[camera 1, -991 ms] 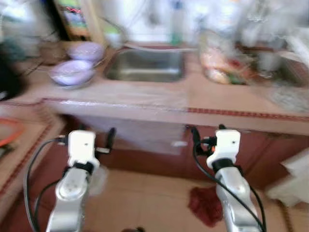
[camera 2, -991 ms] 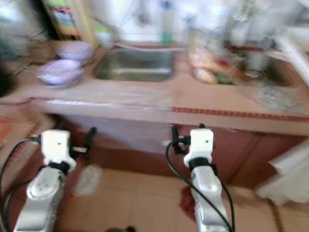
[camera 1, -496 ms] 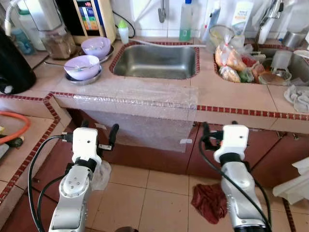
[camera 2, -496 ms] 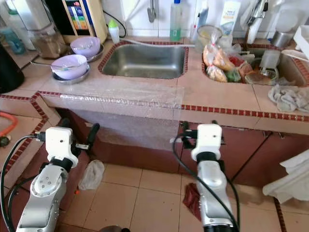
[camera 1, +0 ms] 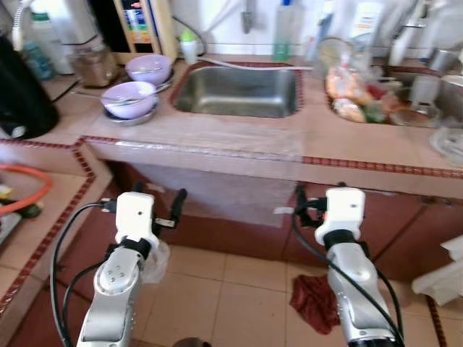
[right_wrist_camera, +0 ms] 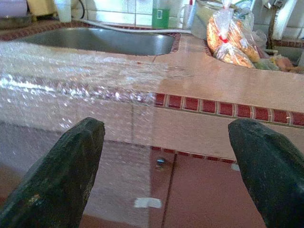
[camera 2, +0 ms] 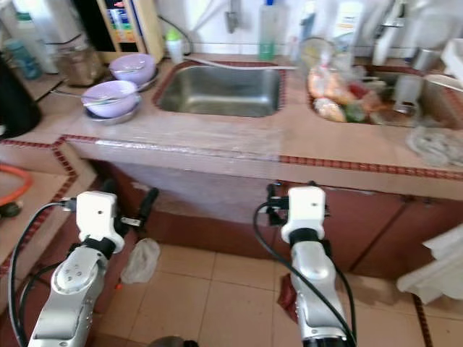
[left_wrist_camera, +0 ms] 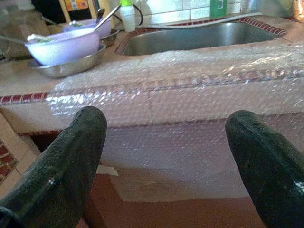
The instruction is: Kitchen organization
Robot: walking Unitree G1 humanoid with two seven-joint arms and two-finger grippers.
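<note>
A steel sink (camera 1: 235, 90) is set into the tiled counter (camera 1: 362, 148) ahead. A sheet of bubble wrap (camera 1: 217, 170) lies over the counter's front edge and hangs down the cabinet face. Two purple bowls (camera 1: 129, 97) stand on metal plates left of the sink, and bags of food (camera 1: 351, 94) lie to its right. My left gripper (left_wrist_camera: 166, 156) is open, held below the counter edge and facing the bubble wrap. My right gripper (right_wrist_camera: 166, 161) is open too, facing the wrap's right end, with nothing between its fingers.
On the floor tiles a red cloth (camera 1: 315, 300) lies by my right arm and a crumpled plastic bag (camera 1: 155, 260) by my left. A black pot (camera 1: 22, 94) and an orange hose (camera 1: 29, 191) are at the left. Bottles (camera 1: 286, 32) line the back wall.
The view has steadied from a heavy blur and shifted a little. Both arms keep the same raised pose below the counter, and nothing on the counter has moved.
</note>
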